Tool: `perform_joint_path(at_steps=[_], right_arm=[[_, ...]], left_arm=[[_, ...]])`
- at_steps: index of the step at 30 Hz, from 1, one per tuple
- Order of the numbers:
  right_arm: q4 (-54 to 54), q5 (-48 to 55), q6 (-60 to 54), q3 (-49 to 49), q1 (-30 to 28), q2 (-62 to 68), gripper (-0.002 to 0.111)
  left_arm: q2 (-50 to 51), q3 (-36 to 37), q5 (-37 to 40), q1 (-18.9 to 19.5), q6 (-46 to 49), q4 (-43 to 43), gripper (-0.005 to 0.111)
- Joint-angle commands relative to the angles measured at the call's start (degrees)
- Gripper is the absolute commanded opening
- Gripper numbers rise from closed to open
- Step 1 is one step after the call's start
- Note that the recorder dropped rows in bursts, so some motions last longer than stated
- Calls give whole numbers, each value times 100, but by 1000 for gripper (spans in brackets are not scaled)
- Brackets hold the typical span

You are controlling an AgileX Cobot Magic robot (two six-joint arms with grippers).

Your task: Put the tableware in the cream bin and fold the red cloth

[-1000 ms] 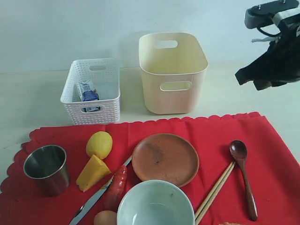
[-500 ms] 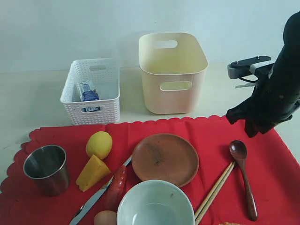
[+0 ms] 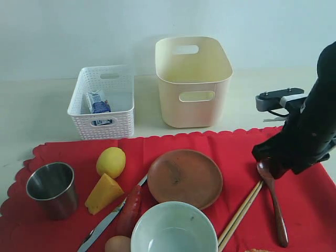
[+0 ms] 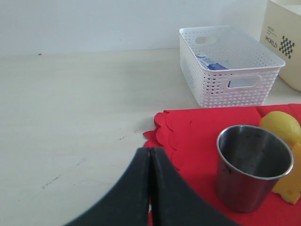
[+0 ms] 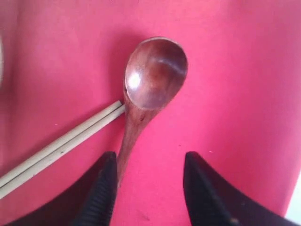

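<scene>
On the red cloth [image 3: 220, 144] lie a steel cup [image 3: 51, 188], a knife [image 3: 107, 221], a round brown plate [image 3: 185, 178], a pale green bowl [image 3: 174, 229], wooden chopsticks [image 3: 240, 215] and a dark wooden spoon [image 3: 275, 206]. The cream bin [image 3: 193, 80] stands behind the cloth. My right gripper [image 5: 149, 160] hangs open just above the spoon [image 5: 149, 89], its handle beside one finger. My left gripper [image 4: 150, 153] is shut with nothing in it, at the cloth's edge [image 4: 162, 134] near the cup [image 4: 251, 165].
A white lattice basket [image 3: 104, 101] holding a small blue-white carton [image 3: 97, 102] stands left of the bin. A lemon [image 3: 111, 161], cheese wedge [image 3: 103, 193], sausage [image 3: 130, 209] and egg [image 3: 118, 244] lie on the cloth among the tableware.
My right arm has come down from the upper right and now sits low over the spoon's bowl. Nothing on the cloth has moved.
</scene>
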Motion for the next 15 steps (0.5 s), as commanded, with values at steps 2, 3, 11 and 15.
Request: perform_joint_path(at_steps=[2, 3, 11, 15], right_arm=[[202, -156, 5, 96, 79, 213, 45], [202, -156, 5, 96, 123, 283, 45], [161, -320, 5, 96, 284, 622, 45], [182, -190, 28, -6, 284, 610, 45]], left_arm=[[-33, 18, -63, 20, -29, 11, 0], [-33, 18, -63, 20, -29, 11, 0], [-33, 18, -63, -24, -29, 65, 0], [-33, 18, -63, -69, -29, 89, 0]])
